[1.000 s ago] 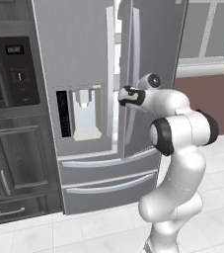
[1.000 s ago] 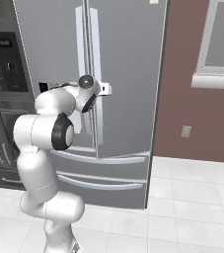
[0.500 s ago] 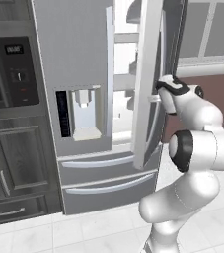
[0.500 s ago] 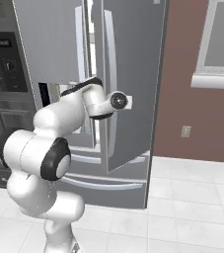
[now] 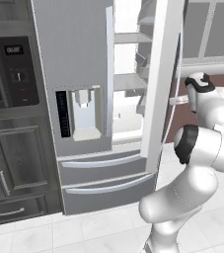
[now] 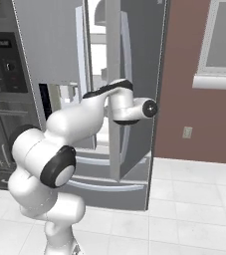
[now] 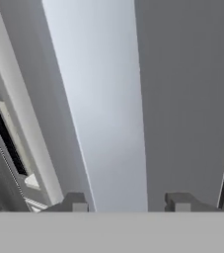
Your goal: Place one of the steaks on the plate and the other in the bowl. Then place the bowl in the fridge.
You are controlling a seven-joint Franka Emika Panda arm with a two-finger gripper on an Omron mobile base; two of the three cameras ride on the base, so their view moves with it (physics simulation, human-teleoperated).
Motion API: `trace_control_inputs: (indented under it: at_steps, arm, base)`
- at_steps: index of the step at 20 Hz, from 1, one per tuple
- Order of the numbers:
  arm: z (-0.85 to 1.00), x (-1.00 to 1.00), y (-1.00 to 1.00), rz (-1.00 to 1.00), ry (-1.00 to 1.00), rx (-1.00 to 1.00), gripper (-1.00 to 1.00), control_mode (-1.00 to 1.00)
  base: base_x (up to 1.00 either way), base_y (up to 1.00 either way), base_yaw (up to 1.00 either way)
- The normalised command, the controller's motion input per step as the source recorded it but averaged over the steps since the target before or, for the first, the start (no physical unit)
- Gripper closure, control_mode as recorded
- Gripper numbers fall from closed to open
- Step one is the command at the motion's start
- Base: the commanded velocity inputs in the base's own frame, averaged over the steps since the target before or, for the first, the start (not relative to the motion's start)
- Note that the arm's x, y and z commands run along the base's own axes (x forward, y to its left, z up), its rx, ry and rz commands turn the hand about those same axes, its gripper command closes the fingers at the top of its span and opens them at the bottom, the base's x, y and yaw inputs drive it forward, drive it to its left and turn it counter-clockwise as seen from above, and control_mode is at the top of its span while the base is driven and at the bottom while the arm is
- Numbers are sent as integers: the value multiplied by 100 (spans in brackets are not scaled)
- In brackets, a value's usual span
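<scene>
Right, the fridge (image 5: 84, 74) stands tall beside the dark oven cabinets (image 5: 10, 123), its right-hand door (image 6: 134, 99) swung out towards the arm with white shelves (image 5: 126, 81) showing behind it; I'd judge that door heavy and rigid, its steel smooth and slippery, best taken by the long vertical handle (image 7: 108, 108). The gripper (image 7: 126, 202) sits right up against that handle, the pale bar rising between its spread fingertips (image 7: 74, 201), gripping nothing as far as I can see.
</scene>
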Motion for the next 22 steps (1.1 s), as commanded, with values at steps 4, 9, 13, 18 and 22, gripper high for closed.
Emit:
trace_control_inputs:
  at_steps: [4, 9, 13, 18, 22]
  arm:
    - [0, -4, 0, 0, 0, 0, -100, -100]
    - [2, -1, 0, 0, 0, 0, -100, -100]
    - [8, -5, -23, 0, 0, 0, -100, -100]
    - [13, -36, -32, 0, 0, -2, -100, -100]
    - [20, -95, 1, 0, 0, -13, -100, -100]
  base:
    - [0, 0, 0]
    - [0, 0, 0]
    - [0, 0, 0]
    - [0, 0, 0]
    - [0, 0, 0]
